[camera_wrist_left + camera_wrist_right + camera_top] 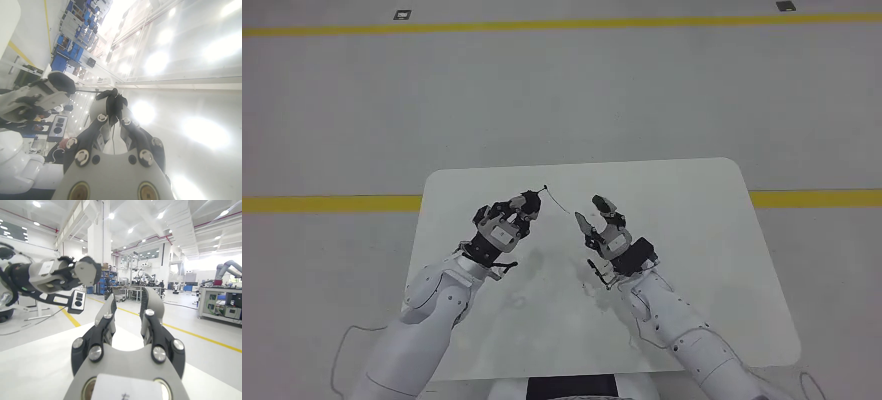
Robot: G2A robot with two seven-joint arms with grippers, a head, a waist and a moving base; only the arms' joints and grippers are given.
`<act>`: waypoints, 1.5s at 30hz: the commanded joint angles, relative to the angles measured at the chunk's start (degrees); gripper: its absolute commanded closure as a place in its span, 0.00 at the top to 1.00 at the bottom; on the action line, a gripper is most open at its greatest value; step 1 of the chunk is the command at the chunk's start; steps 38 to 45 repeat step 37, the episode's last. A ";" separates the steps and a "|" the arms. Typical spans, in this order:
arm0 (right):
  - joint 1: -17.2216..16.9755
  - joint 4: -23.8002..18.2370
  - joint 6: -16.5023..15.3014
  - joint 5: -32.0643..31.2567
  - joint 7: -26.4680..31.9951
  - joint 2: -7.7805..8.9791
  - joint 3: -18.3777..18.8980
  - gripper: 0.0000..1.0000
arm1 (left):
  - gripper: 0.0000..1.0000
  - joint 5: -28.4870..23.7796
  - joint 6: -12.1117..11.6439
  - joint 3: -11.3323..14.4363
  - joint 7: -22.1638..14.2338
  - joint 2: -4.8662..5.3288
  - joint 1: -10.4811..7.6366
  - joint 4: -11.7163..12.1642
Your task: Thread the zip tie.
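Note:
A thin black zip tie (554,198) is held in the air over the white table (692,200). My left gripper (532,203) is shut on it, with the tie's small head sticking out past the fingertips. In the left wrist view the tie (113,102) is pinched between the closed fingers, and its strap runs sideways toward the other arm's finger (60,81). My right gripper (592,213) stands open a short way to the right, facing the left one. Nothing lies between its fingers (151,298) in the right wrist view, where the left gripper (83,273) hangs close by.
The table's rounded far edge (582,166) lies just beyond both grippers. Yellow floor lines (332,203) run past the table on either side. Workbenches and other robots (217,298) stand far off in the hall.

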 commanded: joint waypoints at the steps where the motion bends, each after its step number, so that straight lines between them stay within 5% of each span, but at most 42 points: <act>1: -0.89 -1.01 -1.48 1.61 -0.21 0.45 2.00 1.00 | 0.00 0.77 -0.54 0.09 -0.16 0.02 0.56 0.43; 8: -5.03 -6.51 -8.13 6.72 0.34 2.11 8.74 1.00 | 0.00 -0.60 -1.03 1.27 -0.73 -0.19 2.12 1.64; 14: -7.88 -10.28 -8.22 8.97 0.83 3.01 10.84 1.00 | 0.00 -1.17 -1.75 2.26 -0.73 -0.40 2.61 0.92; 45: -7.88 -10.28 -8.22 8.97 0.83 3.01 10.84 1.00 | 0.00 -1.22 -2.07 2.39 -0.37 -0.44 2.88 0.42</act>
